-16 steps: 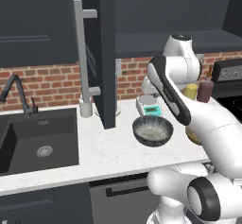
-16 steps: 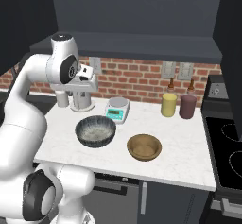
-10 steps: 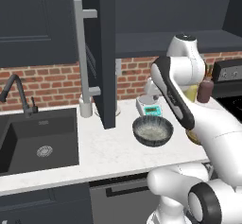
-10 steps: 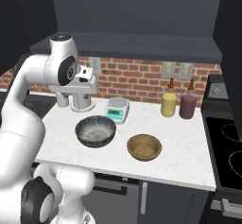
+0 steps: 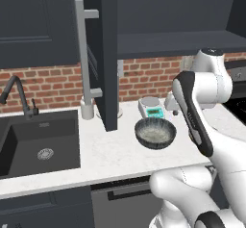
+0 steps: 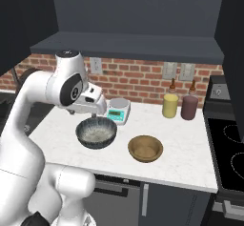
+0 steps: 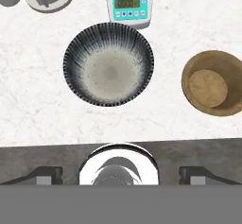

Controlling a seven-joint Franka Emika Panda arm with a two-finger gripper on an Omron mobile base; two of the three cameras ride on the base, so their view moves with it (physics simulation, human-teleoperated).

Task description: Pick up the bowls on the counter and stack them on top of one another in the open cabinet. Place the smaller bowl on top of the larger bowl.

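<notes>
Nothing is stacked yet. Both bowls sit on the counter (image 6: 190, 144): the big dark bowl (image 7: 108, 70) left, the small brown bowl (image 7: 212, 83) right. The gripper (image 6: 93, 107) hangs spread wide and empty in front of the dark one. The cabinet (image 5: 168, 42) waits open.

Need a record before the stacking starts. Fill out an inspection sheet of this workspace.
Surface: white marble counter with a dark sink at its left end.
Job's things: larger bowl and smaller bowl both on the counter, apart, upright, empty; cabinet door open.
Clutter: kitchen scale behind the larger bowl; yellow jar and dark jar at the brick wall.
Grippers: gripper open, in front of the larger bowl, holding nothing.
Cables: nothing seen.
Surroundings: stove to the right; faucet by the sink.
</notes>
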